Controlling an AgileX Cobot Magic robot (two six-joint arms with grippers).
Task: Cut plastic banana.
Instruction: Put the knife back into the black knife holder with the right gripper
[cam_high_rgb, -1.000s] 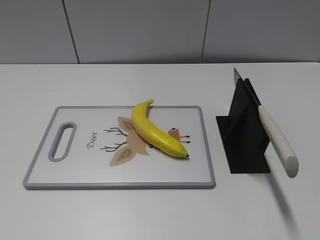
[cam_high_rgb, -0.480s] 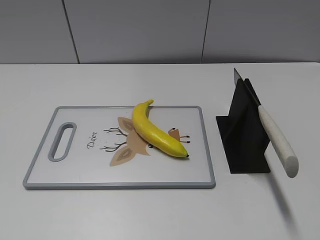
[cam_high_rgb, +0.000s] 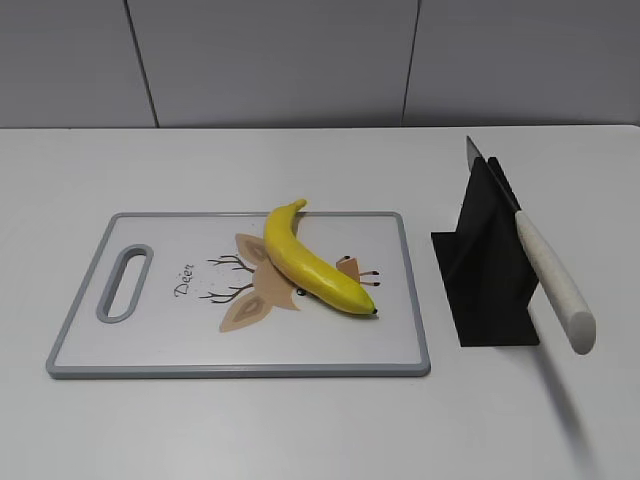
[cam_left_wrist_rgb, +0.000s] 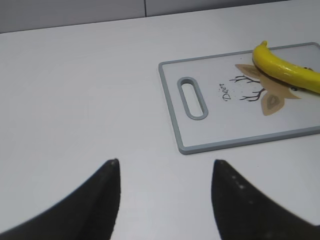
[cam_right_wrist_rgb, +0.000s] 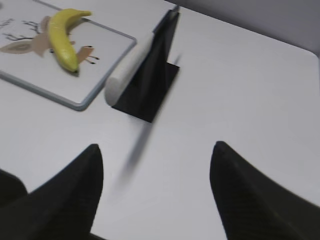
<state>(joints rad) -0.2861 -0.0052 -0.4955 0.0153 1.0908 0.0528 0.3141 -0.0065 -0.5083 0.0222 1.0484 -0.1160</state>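
Lying on cutting board (cam_high_rgb: 150, 345): plastic banana (cam_high_rgb: 310, 266); knife (cam_high_rgb: 545, 275) in stand (cam_high_rgb: 485, 270) beside; both grippers (cam_left_wrist_rgb: 165, 172) (cam_right_wrist_rgb: 155, 155) apart

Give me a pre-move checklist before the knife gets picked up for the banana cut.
1. Plastic banana lying whole on the cutting board: ok.
2. Knife resting in the black stand, pale handle toward the camera and unobstructed: ok.
3. Right tool open, empty, short of the stand: ok.
4. Left tool open, empty, off the board's handle end: ok.
5. Blade edge direction: cannot tell.
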